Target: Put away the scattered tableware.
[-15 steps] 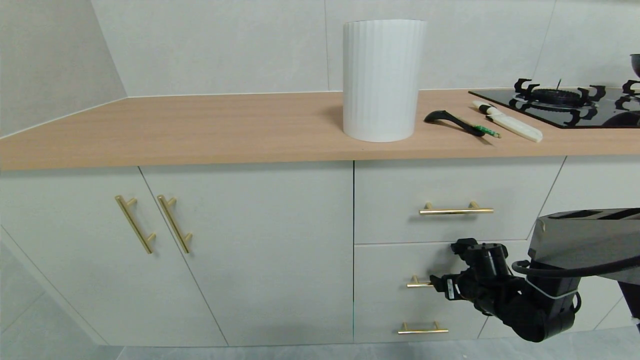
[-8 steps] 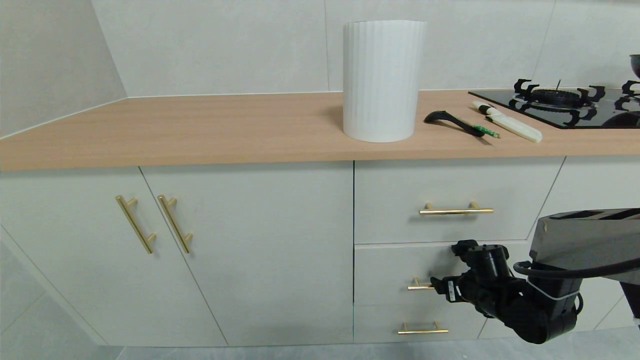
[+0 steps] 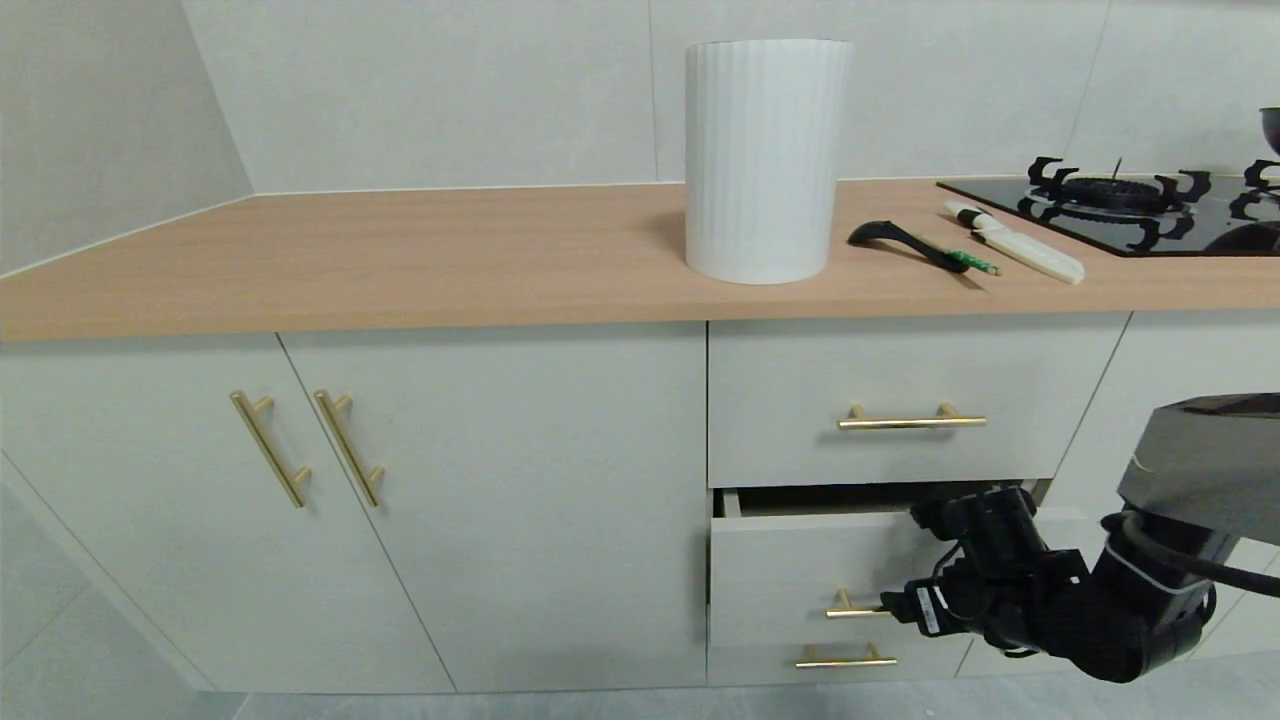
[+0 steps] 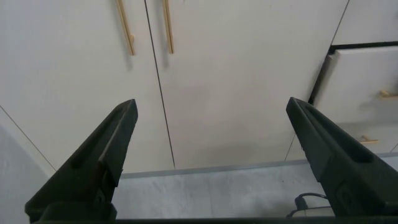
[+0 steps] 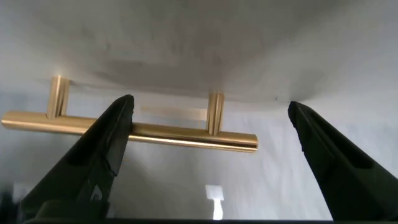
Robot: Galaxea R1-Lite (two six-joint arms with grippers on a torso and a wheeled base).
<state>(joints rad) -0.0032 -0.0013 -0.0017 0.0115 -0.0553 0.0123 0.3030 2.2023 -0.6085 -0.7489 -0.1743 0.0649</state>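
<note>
A black ladle, a green-handled utensil and a white knife lie on the wooden countertop, right of a tall white ribbed container. Low in front of the cabinet, my right gripper is at the gold handle of the middle drawer, which stands slightly pulled out. In the right wrist view its fingers are spread wide, and only one finger is hooked on the handle. My left gripper hangs open low before the cabinet doors.
A black gas hob occupies the counter's right end. The top drawer and bottom drawer handle sit above and below the opened one. Two doors with gold handles are at the left. Grey floor lies below.
The middle drawer has slid out, leaving a dark gap at its top. My right gripper and arm have drawn back with the handle.
</note>
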